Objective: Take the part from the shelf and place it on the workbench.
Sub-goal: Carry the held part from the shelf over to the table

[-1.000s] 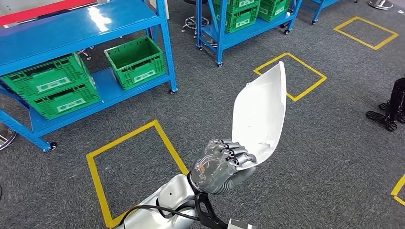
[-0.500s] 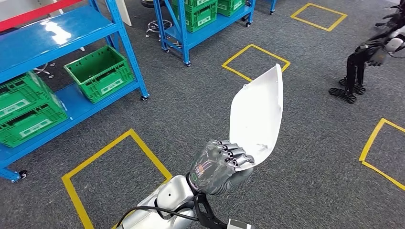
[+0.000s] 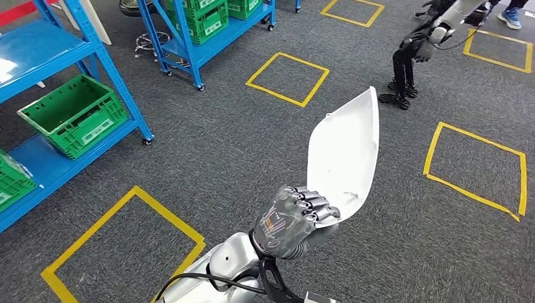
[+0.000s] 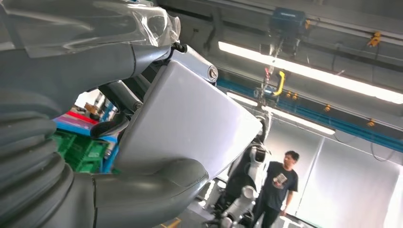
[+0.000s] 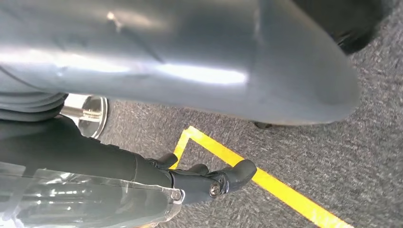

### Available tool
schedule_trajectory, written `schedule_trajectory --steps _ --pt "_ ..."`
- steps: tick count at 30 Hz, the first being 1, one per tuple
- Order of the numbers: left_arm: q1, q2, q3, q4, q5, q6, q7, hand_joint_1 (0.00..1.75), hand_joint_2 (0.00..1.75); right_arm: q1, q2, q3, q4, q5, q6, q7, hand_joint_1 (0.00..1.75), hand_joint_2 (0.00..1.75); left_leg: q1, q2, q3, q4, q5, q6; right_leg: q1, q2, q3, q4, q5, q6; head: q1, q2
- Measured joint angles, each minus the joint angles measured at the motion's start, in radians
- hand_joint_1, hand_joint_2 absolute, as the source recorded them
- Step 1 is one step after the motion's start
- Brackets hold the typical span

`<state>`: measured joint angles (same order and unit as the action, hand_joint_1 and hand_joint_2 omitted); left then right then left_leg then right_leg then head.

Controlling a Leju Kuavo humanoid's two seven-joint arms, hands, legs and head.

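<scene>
The part is a long white curved shell (image 3: 344, 151), standing upright above the grey carpet in the head view. My left hand (image 3: 293, 221) grips its lower end, fingers wrapped over the edge. From the left wrist camera the white shell (image 4: 190, 123) lies between the thick grey thumb (image 4: 147, 187) and the fingers. My right hand (image 5: 204, 179) hangs low over the carpet with its dark fingers stretched out and nothing in them. The blue shelf (image 3: 38, 47) is off to the left.
A green crate (image 3: 72, 113) sits on the blue shelf's lower level. A second blue rack (image 3: 189, 38) stands behind it. Yellow taped squares (image 3: 287, 79) mark the carpet. Another robot (image 3: 410, 57) stands at the far right. A person (image 4: 278, 185) stands beside it.
The whole scene has slid left as the camera turns right; the shelves drift toward the left edge and the other robot comes in. The shell stays in my left hand.
</scene>
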<state>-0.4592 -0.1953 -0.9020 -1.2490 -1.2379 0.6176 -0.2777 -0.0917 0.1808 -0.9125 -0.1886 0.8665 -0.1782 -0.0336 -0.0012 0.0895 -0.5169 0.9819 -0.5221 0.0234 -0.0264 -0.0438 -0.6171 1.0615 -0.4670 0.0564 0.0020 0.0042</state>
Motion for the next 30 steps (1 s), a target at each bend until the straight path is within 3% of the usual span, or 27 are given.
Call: schedule_trajectory --steps 2,4,6,8,10,11,12,13,15,17,18,19,20,22,24,26,27,28,30 --pt "-0.001 -0.001 -0.001 0.0 0.003 0.002 0.0 1.75 1.75 -0.001 -0.001 0.0 0.0 0.006 -0.004 0.001 0.0 0.0 -0.005 0.015 0.0 0.004 -0.004 -0.011 0.005 -0.011 0.023 -0.044 0.006 -0.013 -0.003 0.0" --pt "-0.004 -0.005 -0.001 0.0 0.016 0.004 -0.004 1.75 1.75 0.001 -0.004 0.0 0.0 0.012 -0.012 0.001 0.0 0.0 -0.002 0.022 0.0 0.005 -0.006 -0.021 0.006 0.009 0.017 -0.043 0.011 -0.027 -0.005 0.0" --pt "-0.01 -0.012 -0.003 0.0 0.035 0.003 -0.014 1.75 1.75 0.002 -0.008 -0.001 0.0 0.01 -0.022 -0.008 0.0 0.0 0.003 -0.012 -0.015 0.037 -0.034 -0.031 0.003 0.028 0.014 -0.045 0.015 -0.039 -0.006 0.0" --pt "-0.015 -0.015 -0.007 0.002 0.049 -0.002 -0.022 1.75 1.75 0.0 -0.015 -0.001 -0.001 0.006 -0.028 -0.012 0.0 0.0 0.006 -0.064 -0.064 0.148 -0.097 -0.035 0.002 0.048 0.009 -0.046 0.02 -0.048 -0.007 0.0" --pt "-0.015 -0.015 -0.013 0.006 0.055 -0.008 -0.025 1.75 1.75 -0.002 -0.023 -0.001 -0.001 0.018 -0.03 0.002 0.0 0.0 0.005 -0.084 -0.125 0.274 -0.145 -0.034 0.004 0.073 0.004 -0.045 0.023 -0.053 -0.007 0.0" --pt "-0.014 -0.015 -0.017 0.007 0.055 -0.01 -0.026 1.75 1.75 0.0 -0.027 0.0 -0.001 0.027 -0.029 0.012 0.0 0.0 0.004 -0.088 -0.138 0.297 -0.143 -0.031 0.006 0.086 0.003 -0.045 0.025 -0.054 -0.007 0.0" --pt "-0.014 -0.014 -0.019 0.008 0.052 -0.01 -0.026 1.75 1.75 0.002 -0.03 0.0 -0.001 0.036 -0.029 0.019 0.0 0.0 0.003 -0.091 -0.13 0.278 -0.122 -0.026 0.007 0.1 0.002 -0.045 0.027 -0.054 -0.007 0.0" --pt "-0.015 -0.014 -0.021 0.008 0.05 -0.01 -0.025 1.75 1.75 0.003 -0.033 0.001 -0.001 0.04 -0.029 0.023 0.0 0.0 0.002 -0.101 -0.105 0.225 -0.087 -0.019 0.009 0.115 0.003 -0.045 0.029 -0.053 -0.006 0.0" --pt "-0.018 -0.014 -0.024 0.008 0.044 -0.007 -0.025 1.75 1.75 0.003 -0.033 0.001 -0.001 0.043 -0.029 0.023 0.0 0.0 -0.002 -0.158 -0.04 0.089 -0.023 0.003 0.007 0.14 0.0 -0.045 0.034 -0.049 -0.005 0.0" --pt "-0.025 -0.014 -0.027 0.009 0.04 0.0 -0.026 1.75 1.75 -0.002 -0.031 0.002 -0.001 0.046 -0.029 0.021 0.0 0.0 -0.008 -0.206 -0.01 0.017 -0.004 0.016 0.0 0.165 -0.01 -0.045 0.042 -0.037 -0.007 0.0" --pt "-0.027 -0.014 -0.028 0.009 0.038 0.003 -0.025 1.75 1.75 -0.004 -0.03 0.002 -0.001 0.048 -0.028 0.02 0.0 0.0 -0.01 -0.206 -0.008 0.01 -0.005 0.018 -0.003 0.178 -0.016 -0.046 0.048 -0.029 -0.009 0.0" --pt "-0.029 -0.015 -0.028 0.01 0.037 0.004 -0.025 1.75 1.75 -0.004 -0.03 0.002 -0.001 0.049 -0.028 0.019 0.0 0.0 -0.01 -0.193 -0.004 0.003 -0.002 0.018 -0.007 0.192 -0.021 -0.049 0.052 -0.022 -0.012 0.0" --pt "-0.031 -0.016 -0.029 0.011 0.037 0.006 -0.025 1.75 1.75 -0.002 -0.03 0.002 -0.001 0.051 -0.027 0.018 0.0 0.0 -0.009 -0.177 0.0 -0.003 0.003 0.018 -0.006 0.187 -0.026 -0.045 0.053 -0.018 -0.012 0.0" --pt "-0.038 -0.021 -0.029 0.019 0.041 0.01 -0.025 1.75 1.75 0.001 -0.033 0.002 -0.001 0.051 -0.027 0.017 0.0 0.0 -0.004 -0.142 0.01 -0.017 0.013 0.02 0.0 0.136 -0.056 0.007 0.022 -0.012 -0.01 0.0" --pt "-0.043 -0.024 -0.029 0.034 0.048 0.012 -0.025 1.75 1.75 -0.001 -0.037 0.002 -0.001 0.05 -0.027 0.016 0.0 0.0 -0.002 -0.102 0.011 -0.019 0.015 0.021 0.002 0.076 -0.116 0.132 -0.042 -0.004 -0.009 0.0" --pt "-0.043 -0.025 -0.03 0.049 0.054 0.013 -0.028 1.75 1.75 -0.002 -0.04 0.002 -0.001 0.045 -0.027 0.016 0.0 0.0 -0.001 -0.062 0.01 -0.019 0.014 0.02 -0.003 0.058 -0.158 0.228 -0.073 0.007 -0.009 0.0" --pt "-0.043 -0.027 -0.032 0.056 0.056 0.013 -0.03 1.75 1.75 -0.001 -0.04 0.002 -0.001 0.043 -0.027 0.016 0.0 0.0 0.002 -0.046 0.01 -0.018 0.013 0.017 -0.007 0.053 -0.15 0.223 -0.064 0.012 -0.008 0.0" --pt "-0.043 -0.029 -0.034 0.06 0.059 0.014 -0.032 1.75 1.75 0.001 -0.041 0.002 -0.001 0.041 -0.027 0.015 0.0 0.0 0.005 -0.031 0.01 -0.016 0.01 0.013 -0.012 0.044 -0.122 0.178 -0.04 0.017 -0.009 0.0" --pt "-0.045 -0.035 -0.039 0.065 0.064 0.014 -0.036 1.75 1.75 0.002 -0.04 0.002 -0.001 0.039 -0.027 0.01 0.0 0.0 0.007 -0.007 0.008 -0.003 -0.003 -0.004 -0.02 0.004 -0.039 0.041 0.009 0.025 -0.006 0.0"
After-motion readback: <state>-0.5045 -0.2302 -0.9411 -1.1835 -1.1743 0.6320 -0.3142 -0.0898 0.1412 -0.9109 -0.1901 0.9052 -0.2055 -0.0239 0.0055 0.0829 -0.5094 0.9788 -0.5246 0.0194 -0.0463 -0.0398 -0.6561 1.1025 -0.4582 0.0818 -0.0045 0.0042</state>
